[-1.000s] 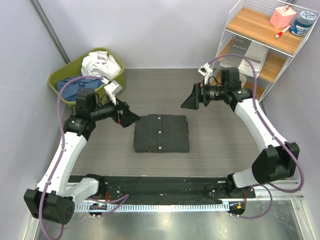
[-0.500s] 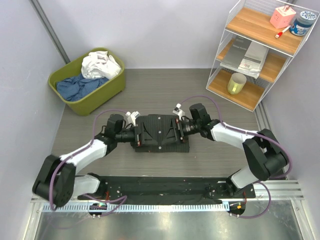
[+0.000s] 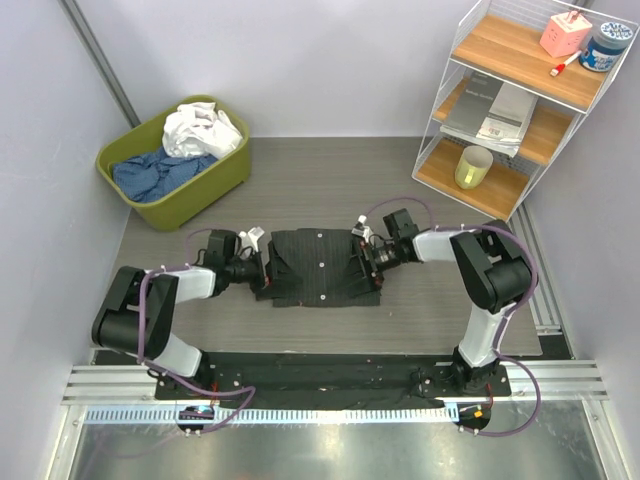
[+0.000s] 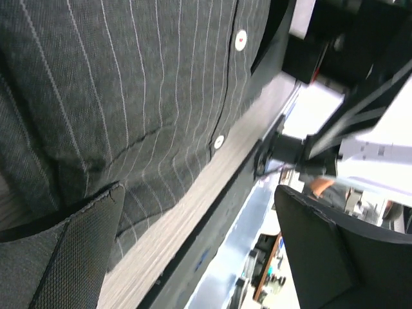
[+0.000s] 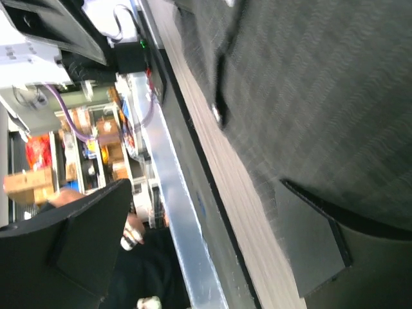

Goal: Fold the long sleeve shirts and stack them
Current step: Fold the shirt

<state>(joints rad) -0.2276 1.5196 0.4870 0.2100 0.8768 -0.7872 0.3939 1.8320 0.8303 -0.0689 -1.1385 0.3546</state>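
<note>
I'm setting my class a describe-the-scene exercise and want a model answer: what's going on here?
Two robot arms are working on a folded dark pinstriped button-up shirt lying on the table. The left gripper sits low at the shirt's left edge and the right gripper at its right edge. Both have their fingers spread open rather than clamped on cloth. White and blue clothes wait in the green basket at the far left.

left arm [image 3: 190, 282] low, stretched inward | left claw [image 3: 264, 268] spread | right arm [image 3: 440, 243] low, inward | right claw [image 3: 360, 262] seemingly spread
</note>
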